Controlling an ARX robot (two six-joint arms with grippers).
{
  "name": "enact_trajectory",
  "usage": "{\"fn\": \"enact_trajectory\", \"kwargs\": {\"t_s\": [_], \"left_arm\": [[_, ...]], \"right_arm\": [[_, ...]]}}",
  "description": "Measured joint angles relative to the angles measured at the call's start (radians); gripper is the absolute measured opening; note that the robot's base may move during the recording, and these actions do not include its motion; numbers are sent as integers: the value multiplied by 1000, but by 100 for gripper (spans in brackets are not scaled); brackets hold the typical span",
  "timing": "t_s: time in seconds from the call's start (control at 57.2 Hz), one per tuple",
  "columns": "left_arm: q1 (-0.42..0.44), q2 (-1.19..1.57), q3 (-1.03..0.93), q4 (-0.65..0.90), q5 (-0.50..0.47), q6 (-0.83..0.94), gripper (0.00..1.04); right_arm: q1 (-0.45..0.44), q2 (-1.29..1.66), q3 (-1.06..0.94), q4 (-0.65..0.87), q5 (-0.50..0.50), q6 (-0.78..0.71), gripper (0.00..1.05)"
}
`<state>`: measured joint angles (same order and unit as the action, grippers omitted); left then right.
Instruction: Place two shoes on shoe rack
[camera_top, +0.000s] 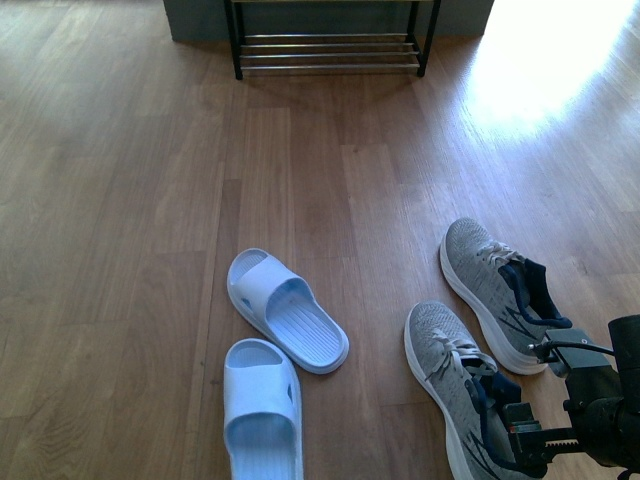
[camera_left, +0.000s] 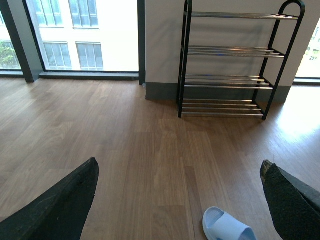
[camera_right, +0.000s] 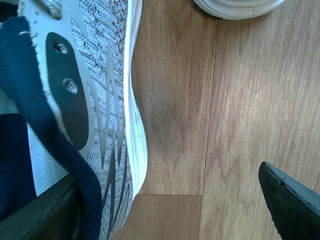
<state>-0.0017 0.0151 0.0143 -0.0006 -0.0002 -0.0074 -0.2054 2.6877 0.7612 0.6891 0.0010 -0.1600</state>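
The black right gripper (camera_right: 170, 195) sits low at the heel end of the nearer grey knit white-soled sneaker (camera_top: 447, 365). Its jaws are spread, one finger (camera_right: 45, 215) inside the sneaker's navy-lined collar and the other outside its sole. The left gripper (camera_left: 178, 165) is likewise spread wide.

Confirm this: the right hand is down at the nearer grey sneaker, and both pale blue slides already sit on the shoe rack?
Wrong on the slides. The front view shows the right hand at the nearer grey sneaker, but both pale blue slides lie on the wood floor, well short of the shoe rack.
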Motion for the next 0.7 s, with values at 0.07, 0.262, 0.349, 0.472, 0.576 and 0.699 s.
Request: {"fn": "enact_trajectory", "kwargs": {"t_s": [0.07,0.262,0.349,0.472,0.576,0.699], "left_arm": [[0,0,0,0,0,0,95],[0,0,0,0,0,0,95],[0,0,0,0,0,0,95],[0,0,0,0,0,0,95],[0,0,0,0,0,0,95],[0,0,0,0,0,0,95]], "right_arm": [[-8,21,22,8,-18,0,96],[-7,54,74,18,-52,2,83],[-3,61,83,18,-59,3,71],[5,69,88,18,-78,6,51],[9,72,86,25,-102,6,36],[9,73,71,43,-130,6,13]]}}
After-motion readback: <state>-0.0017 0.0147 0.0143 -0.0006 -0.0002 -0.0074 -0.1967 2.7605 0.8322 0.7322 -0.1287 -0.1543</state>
